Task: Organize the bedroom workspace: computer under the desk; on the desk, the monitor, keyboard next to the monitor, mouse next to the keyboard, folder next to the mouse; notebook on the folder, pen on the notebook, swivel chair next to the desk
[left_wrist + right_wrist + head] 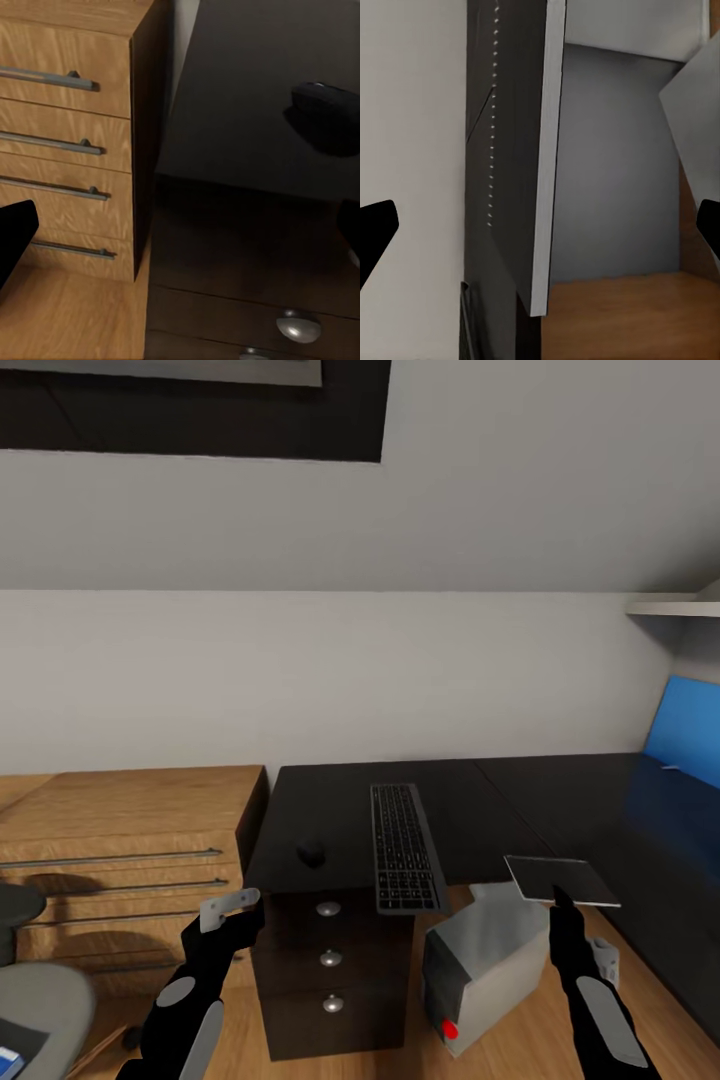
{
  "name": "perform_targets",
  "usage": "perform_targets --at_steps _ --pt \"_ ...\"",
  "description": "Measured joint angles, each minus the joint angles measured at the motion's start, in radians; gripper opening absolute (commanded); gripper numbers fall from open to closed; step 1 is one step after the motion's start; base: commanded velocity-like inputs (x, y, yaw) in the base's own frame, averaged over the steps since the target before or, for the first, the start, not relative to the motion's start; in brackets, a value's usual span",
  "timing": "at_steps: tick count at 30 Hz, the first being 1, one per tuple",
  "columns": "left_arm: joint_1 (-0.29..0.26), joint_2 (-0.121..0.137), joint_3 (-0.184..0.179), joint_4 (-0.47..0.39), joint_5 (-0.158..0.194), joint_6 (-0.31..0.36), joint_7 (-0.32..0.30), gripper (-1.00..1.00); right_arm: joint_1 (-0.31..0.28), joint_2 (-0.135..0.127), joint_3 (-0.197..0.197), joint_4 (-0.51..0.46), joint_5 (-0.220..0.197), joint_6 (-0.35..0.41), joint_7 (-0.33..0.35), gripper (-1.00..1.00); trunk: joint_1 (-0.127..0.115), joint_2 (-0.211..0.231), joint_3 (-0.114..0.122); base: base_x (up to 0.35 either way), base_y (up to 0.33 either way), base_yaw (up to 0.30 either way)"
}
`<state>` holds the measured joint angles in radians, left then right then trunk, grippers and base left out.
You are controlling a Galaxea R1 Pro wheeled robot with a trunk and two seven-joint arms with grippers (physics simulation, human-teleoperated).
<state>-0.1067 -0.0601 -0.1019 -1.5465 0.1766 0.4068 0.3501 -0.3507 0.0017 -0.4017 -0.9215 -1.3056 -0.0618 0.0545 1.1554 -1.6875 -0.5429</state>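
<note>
— So, what lay on the desk (330,815) at centre frame?
— One keyboard (405,848), one mouse (311,853). The right gripper (560,898) pinched one notebook (560,880) lower right; the left gripper (232,912) gaped, holding nothing.

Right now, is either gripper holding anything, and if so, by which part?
The right gripper holds the notebook, pinched at its near edge and held about level above the computer. The left gripper holds nothing.

Attic bedroom workspace; sloped grey ceiling, black desk (330,810) with keyboard (405,847), wooden drawer chest (120,840).
</note>
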Motion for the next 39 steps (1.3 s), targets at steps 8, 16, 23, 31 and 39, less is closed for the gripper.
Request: perform_targets --at_steps 8,16,23,31,39 --pt "0.000 0.000 0.000 0.001 0.000 0.000 0.000 1.00 0.000 -0.007 -0.001 0.002 0.000 0.001 -0.020 1.00 0.000 0.000 0.000 0.089 -0.068 0.000" --pt "0.000 0.000 0.001 0.001 0.000 0.000 0.000 1.00 -0.001 -0.009 -0.001 0.002 0.000 0.001 -0.025 1.00 0.000 0.000 0.000 0.010 -0.008 0.000" --pt "0.000 -0.001 0.000 0.000 0.000 0.000 0.000 1.00 -0.001 -0.010 -0.001 0.009 -0.001 0.001 -0.033 1.00 0.000 0.000 0.000 0.001 -0.001 0.000" --pt "0.000 -0.003 -0.001 -0.020 0.001 0.000 0.000 1.00 -0.002 -0.011 -0.001 0.016 -0.003 0.001 -0.035 1.00 0.015 -0.028 -0.012 0.000 0.000 0.000" --pt "0.000 -0.003 0.000 -0.022 0.000 0.000 0.000 1.00 -0.002 -0.009 -0.001 0.016 -0.003 0.001 -0.035 1.00 0.019 -0.035 -0.016 0.000 0.000 0.000"
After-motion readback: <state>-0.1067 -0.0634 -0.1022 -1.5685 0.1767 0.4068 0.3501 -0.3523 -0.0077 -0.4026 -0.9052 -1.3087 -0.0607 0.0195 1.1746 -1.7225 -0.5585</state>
